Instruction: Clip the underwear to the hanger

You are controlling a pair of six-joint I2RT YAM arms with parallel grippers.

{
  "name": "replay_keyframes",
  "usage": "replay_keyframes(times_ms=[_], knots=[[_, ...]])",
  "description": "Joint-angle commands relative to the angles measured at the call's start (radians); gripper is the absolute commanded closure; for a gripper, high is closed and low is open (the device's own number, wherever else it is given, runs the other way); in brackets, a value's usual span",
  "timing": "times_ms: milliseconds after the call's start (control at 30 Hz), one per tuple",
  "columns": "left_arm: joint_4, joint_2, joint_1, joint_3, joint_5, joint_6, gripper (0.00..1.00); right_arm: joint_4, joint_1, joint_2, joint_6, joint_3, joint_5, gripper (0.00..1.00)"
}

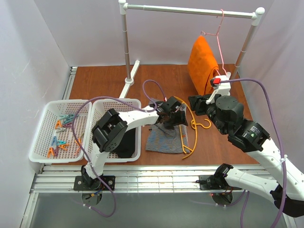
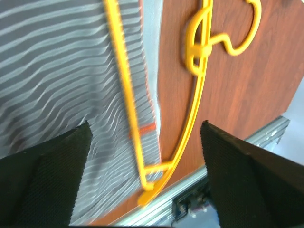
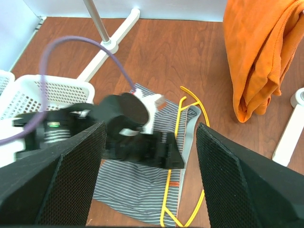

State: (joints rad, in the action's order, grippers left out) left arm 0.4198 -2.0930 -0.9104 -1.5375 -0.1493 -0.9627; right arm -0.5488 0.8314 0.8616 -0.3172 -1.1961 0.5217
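Observation:
The grey striped underwear (image 1: 164, 138) lies flat on the brown table, waistband to the right, with a small orange tag (image 3: 174, 183). The yellow hanger (image 1: 189, 135) lies on the table with one bar across the underwear beside the waistband, its hook (image 1: 203, 124) pointing right. My left gripper (image 1: 176, 118) hovers over the underwear's waistband side, open and empty. In the left wrist view its fingers (image 2: 52, 166) frame the underwear (image 2: 57, 71) and hanger (image 2: 124, 80). My right gripper (image 1: 198, 103) is open and empty, behind the hook. The right wrist view shows the underwear (image 3: 137, 194) and hanger (image 3: 178, 123).
Two white baskets stand at the left: one (image 1: 45, 137) holds coloured clothespins, the other (image 1: 135, 107) holds dark clothes. A rack (image 1: 190, 9) at the back carries a pink wire hanger (image 1: 219, 38) with orange cloth (image 1: 202, 64). The table's metal front edge (image 1: 156, 178) is near.

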Motion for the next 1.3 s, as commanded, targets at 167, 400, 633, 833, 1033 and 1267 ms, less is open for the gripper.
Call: replay_keyframes(times_ms=[167, 400, 633, 833, 1033, 1267], knots=[[0.063, 0.356, 0.021, 0.152, 0.114, 0.096, 0.02, 0.023, -0.008, 0.030, 0.026, 0.006, 0.011, 0.30], [0.126, 0.686, 0.223, 0.371, 0.231, 0.127, 0.02, 0.055, -0.014, 0.080, 0.030, 0.030, -0.075, 0.27], [0.328, 0.861, 0.488, 0.470, 0.399, 0.289, 0.02, 0.099, -0.037, 0.178, 0.026, 0.032, -0.169, 0.27], [0.326, 0.898, 0.835, 0.490, 0.354, 0.412, 0.02, 0.110, -0.083, 0.322, 0.078, -0.069, -0.249, 0.27], [0.343, 0.823, 1.140, 0.448, 0.292, 0.429, 0.02, 0.130, -0.161, 0.485, 0.095, -0.193, -0.413, 0.27], [0.223, 0.794, 1.235, 0.562, 0.324, 0.381, 0.02, 0.136, -0.218, 0.688, 0.136, -0.319, -0.603, 0.29]])
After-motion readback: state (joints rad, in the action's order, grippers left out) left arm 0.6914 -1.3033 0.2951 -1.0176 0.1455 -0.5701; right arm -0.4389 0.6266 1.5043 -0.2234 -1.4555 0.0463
